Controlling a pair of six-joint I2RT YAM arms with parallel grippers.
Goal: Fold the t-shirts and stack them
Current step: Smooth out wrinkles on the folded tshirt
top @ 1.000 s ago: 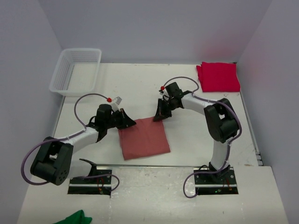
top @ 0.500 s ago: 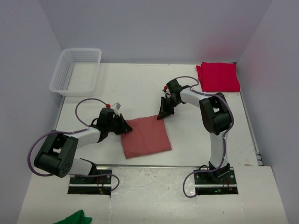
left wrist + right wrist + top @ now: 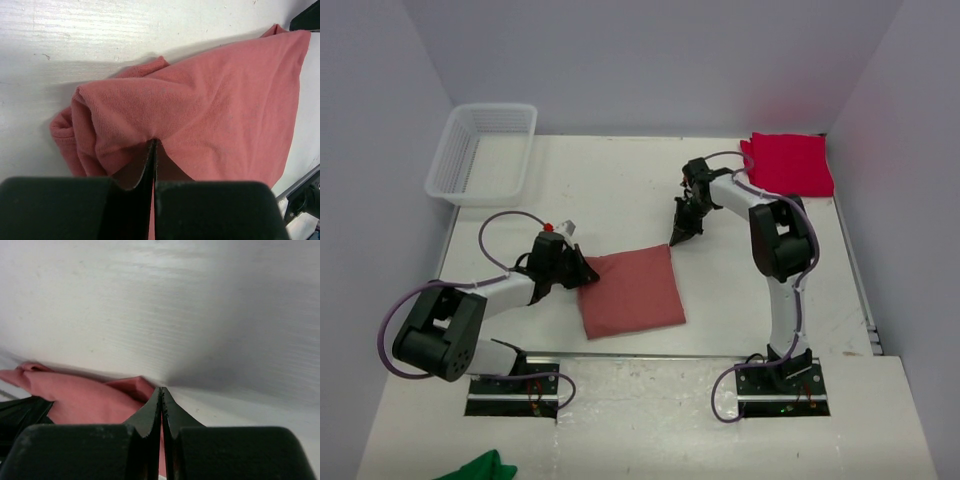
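Left gripper (image 3: 154, 146): fingers closed flat on a pinch of the soft dusty salmon-red cotton t-shirt (image 3: 220, 100) — cloth puckers into the tips and the left edge bunches up off the surface. Right gripper (image 3: 161, 391): also closed, tips at the shirt's far right corner. It is not holding that corner; the wrist view shows no cloth between the fingers. The shirt lies as a rough folded square at the near middle of the white table (image 3: 620, 180), between the two arms. The folded bright crimson t-shirt (image 3: 787, 165) sits at the far right corner, well apart. White plastic mesh basket (image 3: 485, 150) is far left and a small green cloth (image 3: 480, 467) is at the near edge, neither involved. Handling: light, limp, thin knit, so it sags and creases wherever unsupported, and layers can slide over each other. Best hold is two corners of one edge, pinching all layers and keeping that edge taut. Risk — catching only the top layer, and the fold opens.
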